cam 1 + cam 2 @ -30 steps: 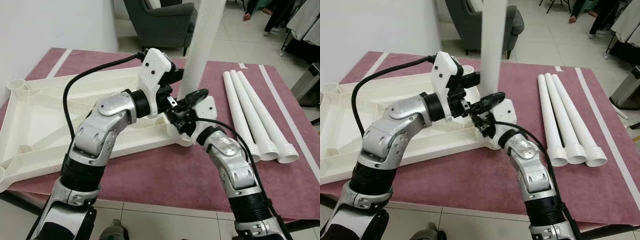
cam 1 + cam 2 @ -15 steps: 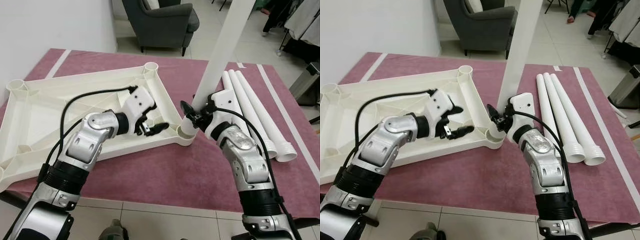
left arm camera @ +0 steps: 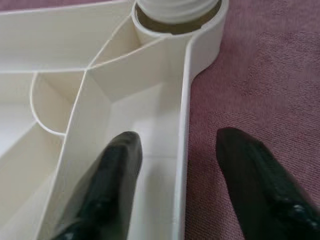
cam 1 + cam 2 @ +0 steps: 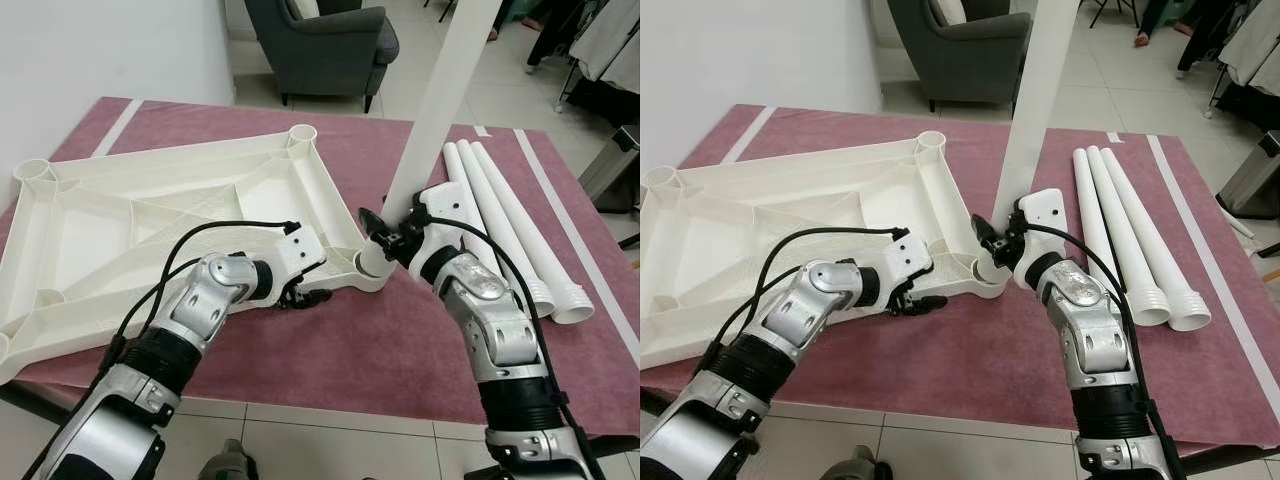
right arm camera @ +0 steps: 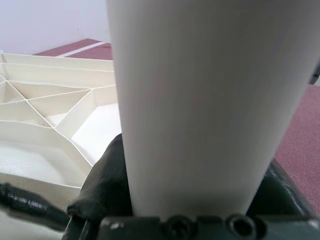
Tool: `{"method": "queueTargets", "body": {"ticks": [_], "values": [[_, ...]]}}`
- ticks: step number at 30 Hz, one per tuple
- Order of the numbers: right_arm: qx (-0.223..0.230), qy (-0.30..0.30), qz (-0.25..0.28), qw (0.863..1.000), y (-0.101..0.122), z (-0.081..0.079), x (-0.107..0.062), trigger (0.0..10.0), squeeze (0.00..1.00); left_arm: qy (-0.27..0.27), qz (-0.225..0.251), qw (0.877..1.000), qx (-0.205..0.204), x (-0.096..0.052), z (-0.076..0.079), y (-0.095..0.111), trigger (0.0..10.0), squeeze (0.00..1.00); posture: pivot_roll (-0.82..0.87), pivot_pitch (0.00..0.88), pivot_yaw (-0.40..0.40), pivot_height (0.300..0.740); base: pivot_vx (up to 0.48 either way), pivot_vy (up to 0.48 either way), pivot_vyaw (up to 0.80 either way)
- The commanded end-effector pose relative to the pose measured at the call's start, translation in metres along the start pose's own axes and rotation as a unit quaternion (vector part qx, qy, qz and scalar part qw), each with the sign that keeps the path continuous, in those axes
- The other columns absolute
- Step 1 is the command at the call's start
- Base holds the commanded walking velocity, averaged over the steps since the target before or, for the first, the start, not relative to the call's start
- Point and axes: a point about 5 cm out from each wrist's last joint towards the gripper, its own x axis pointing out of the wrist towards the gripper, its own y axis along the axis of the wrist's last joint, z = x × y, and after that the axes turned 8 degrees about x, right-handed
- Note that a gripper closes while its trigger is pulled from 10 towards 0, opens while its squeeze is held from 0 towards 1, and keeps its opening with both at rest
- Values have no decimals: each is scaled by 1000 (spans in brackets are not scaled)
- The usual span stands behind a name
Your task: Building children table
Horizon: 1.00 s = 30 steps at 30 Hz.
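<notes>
Left wrist view looks along the left gripper, whose two black fingers are spread apart with nothing squeezed between them. One finger sits inside the white tabletop and the other sits over the dark red mat, so the tabletop's thin side wall runs right between them. Just ahead of this gripper is the round corner socket, and the ribbed end of a white leg is sitting in it. From the head camera, the upside-down tabletop lies flat on the mat, which covers the worktop, and the left gripper is low at the near edge of the tabletop, close to that corner. The right gripper is on the other side of the same corner, closed around the bottom part of the tall white leg. The leg stands up from the socket, leans a little away from the tabletop, and rises high above the right gripper. In the right wrist view the leg is big and close, with black finger pads pressed against both of its sides. Three more white legs lie side by side on the mat, out past the right gripper. Far behind both grippers, a dark grey armchair stands on the pale floor.
</notes>
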Motion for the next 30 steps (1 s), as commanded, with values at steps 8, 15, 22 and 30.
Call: {"method": "queueTargets", "body": {"ticks": [8, 15, 22, 30], "values": [[7, 11, -4, 1000, 0, -2, 4, 10000, 0, 74, -38, 996, 11, 3, -3, -16, 0, 0, 98, 12, 9, 740, 0, 0, 0], [5, 35, -7, 999, 0, -5, 5, 10000, 0, 36, -10, 998, 51, -1, 1, -13, 0, 0, 98, 11, 11, 740, 0, 0, 0], [-25, 77, -21, 997, -4, -7, 8, 10000, 0, -28, 27, 996, 78, -7, 5, -8, 0, 0, 102, 24, 12, 740, 0, 0, 0], [-32, 90, -14, 995, 4, -9, 13, 10000, 0, -92, 54, 986, 129, -26, 5, -3, 0, 0, 106, 27, 12, 740, 0, 0, 0]]}}
